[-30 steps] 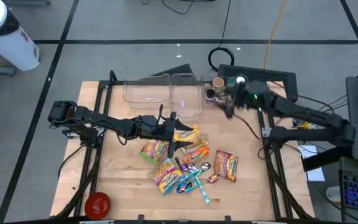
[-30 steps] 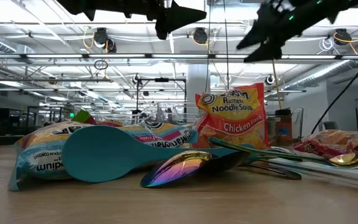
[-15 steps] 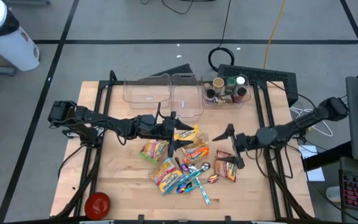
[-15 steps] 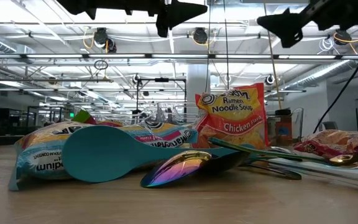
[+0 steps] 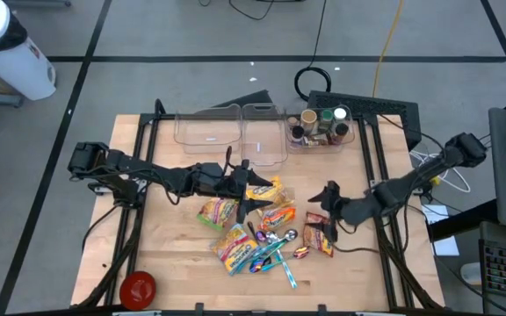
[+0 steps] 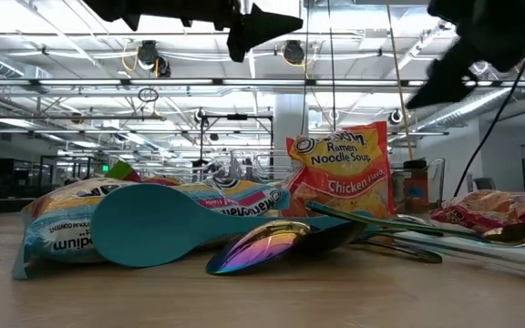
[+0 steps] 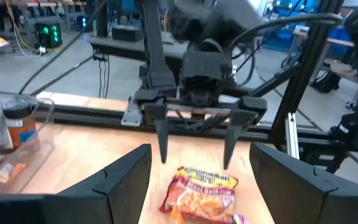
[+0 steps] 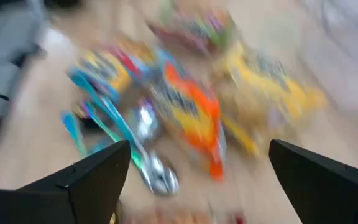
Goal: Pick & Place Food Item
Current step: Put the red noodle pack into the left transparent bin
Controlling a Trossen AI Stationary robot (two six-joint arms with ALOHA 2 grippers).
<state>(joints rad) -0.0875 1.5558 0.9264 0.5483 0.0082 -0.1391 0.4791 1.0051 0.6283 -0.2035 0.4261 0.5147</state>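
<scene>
Right gripper [image 5: 321, 209] fingers spread wide (empty), above ramen packet [image 5: 320, 234], left gripper [image 5: 251, 195] parted, empty

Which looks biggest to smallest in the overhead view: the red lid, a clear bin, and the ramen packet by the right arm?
1. Clear bin
2. Ramen packet
3. Red lid, only slightly smaller than the packet, so those two are close.

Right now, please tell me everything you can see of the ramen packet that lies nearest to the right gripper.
The ramen packet is a flat, crinkly plastic pouch, orange and red with a yellow band; in the left wrist view a noodle picture shows on it. It lies on the wooden table, at the right edge of the pile, apart from the other packets. It looks sealed and full. The right gripper, open, hangs well above it, not touching it.
</scene>
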